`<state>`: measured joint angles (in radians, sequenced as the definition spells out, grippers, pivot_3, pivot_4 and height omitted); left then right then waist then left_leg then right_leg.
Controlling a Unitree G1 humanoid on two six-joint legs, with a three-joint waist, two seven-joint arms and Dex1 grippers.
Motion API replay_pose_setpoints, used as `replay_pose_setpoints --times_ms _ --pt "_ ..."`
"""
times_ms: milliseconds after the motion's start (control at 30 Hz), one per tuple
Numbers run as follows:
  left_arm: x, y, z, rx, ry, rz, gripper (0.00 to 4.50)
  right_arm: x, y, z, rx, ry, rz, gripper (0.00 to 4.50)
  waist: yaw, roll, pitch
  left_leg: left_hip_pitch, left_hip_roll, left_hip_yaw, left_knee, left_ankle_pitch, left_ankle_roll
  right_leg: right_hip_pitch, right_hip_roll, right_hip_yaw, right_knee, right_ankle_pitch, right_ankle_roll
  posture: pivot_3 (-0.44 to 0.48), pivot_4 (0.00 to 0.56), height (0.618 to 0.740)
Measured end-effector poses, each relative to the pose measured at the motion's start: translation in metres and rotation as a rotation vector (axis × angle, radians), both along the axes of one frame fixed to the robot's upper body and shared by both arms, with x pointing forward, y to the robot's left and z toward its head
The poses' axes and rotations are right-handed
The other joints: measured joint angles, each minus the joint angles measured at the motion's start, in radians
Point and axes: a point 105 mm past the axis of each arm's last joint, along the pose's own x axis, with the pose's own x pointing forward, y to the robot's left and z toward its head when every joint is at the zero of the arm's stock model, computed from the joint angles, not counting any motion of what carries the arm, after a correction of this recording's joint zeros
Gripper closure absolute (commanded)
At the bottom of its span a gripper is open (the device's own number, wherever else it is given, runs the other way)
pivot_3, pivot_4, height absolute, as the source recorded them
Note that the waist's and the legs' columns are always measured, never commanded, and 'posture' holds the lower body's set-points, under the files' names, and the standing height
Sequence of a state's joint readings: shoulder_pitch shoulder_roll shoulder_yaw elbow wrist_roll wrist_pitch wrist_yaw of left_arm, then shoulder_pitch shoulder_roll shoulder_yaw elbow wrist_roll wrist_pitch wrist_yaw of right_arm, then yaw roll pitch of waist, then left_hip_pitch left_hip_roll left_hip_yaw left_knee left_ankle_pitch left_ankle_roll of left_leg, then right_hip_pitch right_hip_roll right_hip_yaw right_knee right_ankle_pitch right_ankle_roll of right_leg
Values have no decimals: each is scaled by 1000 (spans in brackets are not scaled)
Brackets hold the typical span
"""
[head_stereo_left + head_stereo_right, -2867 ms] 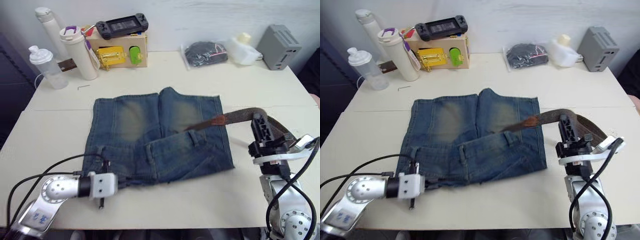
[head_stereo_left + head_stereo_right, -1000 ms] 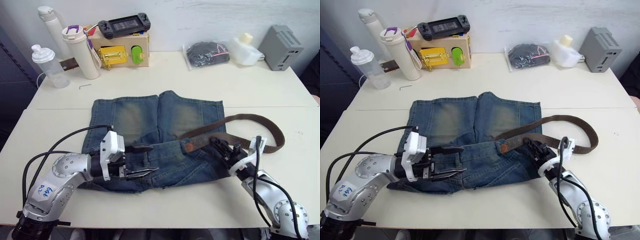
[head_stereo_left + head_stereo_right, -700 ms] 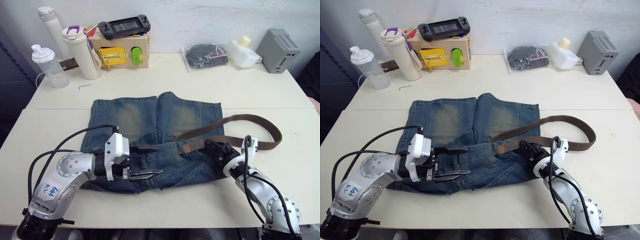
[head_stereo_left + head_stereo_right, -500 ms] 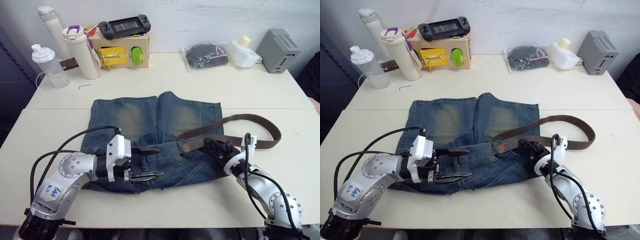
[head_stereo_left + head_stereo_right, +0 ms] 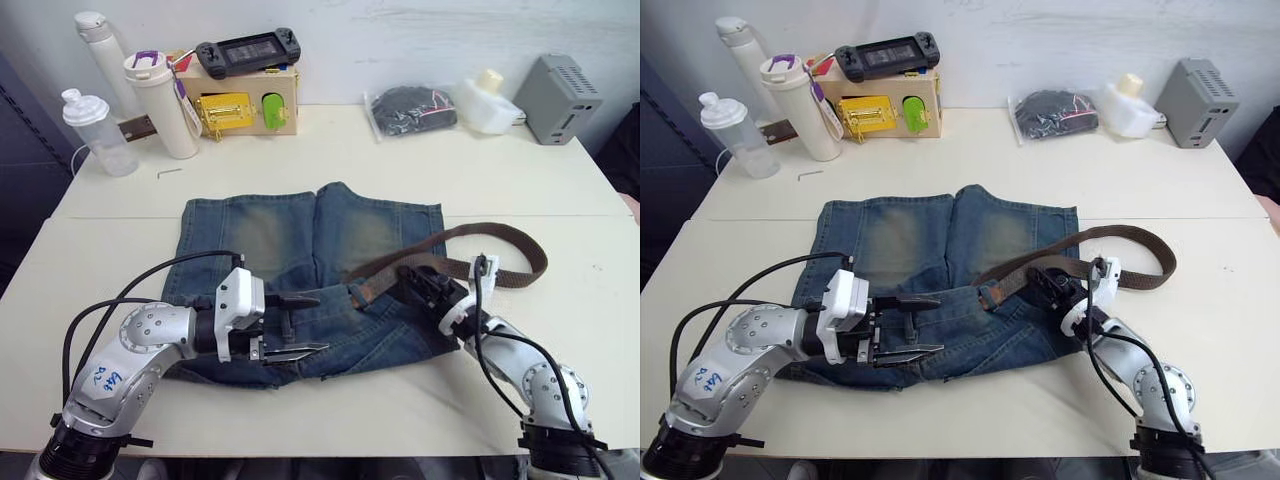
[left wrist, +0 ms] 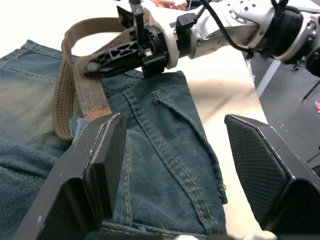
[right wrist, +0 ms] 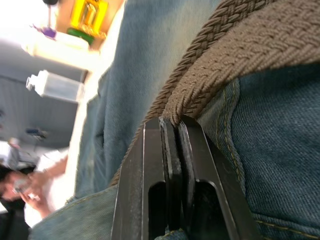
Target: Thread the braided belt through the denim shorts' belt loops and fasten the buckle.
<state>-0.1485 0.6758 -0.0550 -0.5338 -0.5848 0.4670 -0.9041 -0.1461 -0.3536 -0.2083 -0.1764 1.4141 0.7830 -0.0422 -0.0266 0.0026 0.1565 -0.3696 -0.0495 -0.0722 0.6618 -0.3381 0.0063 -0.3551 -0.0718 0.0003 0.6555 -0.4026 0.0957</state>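
Denim shorts (image 5: 300,270) spread flat on the white tabletop (image 5: 330,165), waistband toward the near edge, legs toward the far side. Braided belt (image 5: 500,245) lying across the right part of the shorts, running from the waistband up and right, then looping back over bare tabletop to the right of the cloth. Tan-tipped belt end (image 6: 95,107) resting on the denim at the waistband, beside a second run of the strap. Buckle not identifiable.

Right gripper (image 5: 415,283) low over the right waistband, jaws pressed together with the belt strap pinched between the fingertips (image 7: 172,132). Left gripper (image 5: 293,325) at the near left of the waistband, jaws spread wide, holding nothing, fingers (image 6: 100,165) hovering above the denim and pointing right toward the right gripper.

At the far left of the tabletop: clear bottle (image 5: 90,130), white tumbler (image 5: 160,105), tall white flask (image 5: 100,45), wooden box (image 5: 240,100) with a handheld console (image 5: 245,50) on top. At the far right: dark bag (image 5: 410,105), white container (image 5: 485,100), grey box (image 5: 558,98).
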Motion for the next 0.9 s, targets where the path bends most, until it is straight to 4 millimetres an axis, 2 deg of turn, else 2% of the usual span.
replay_pose_setpoints --times_ms 333,700,900 --pt "0 0 1 1 -3 -1 1029 0 8 -5 -106 19 74 4500 -1 -6 -4 0 0 0 0 0 0 1 0 0 -1 0 0 0 150 740" --pt "0 0 0 4 4 -3 1029 -11 -17 -1 -17 66 56 4500 26 -5 -3 -2 -1 0 1 0 0 1 0 2 -3 0 0 0 150 740" --pt "0 0 0 4 5 -5 1029 -18 -28 2 -60 72 93 4500 25 -3 -2 -2 0 0 1 0 0 1 0 2 -3 0 0 0 150 740"
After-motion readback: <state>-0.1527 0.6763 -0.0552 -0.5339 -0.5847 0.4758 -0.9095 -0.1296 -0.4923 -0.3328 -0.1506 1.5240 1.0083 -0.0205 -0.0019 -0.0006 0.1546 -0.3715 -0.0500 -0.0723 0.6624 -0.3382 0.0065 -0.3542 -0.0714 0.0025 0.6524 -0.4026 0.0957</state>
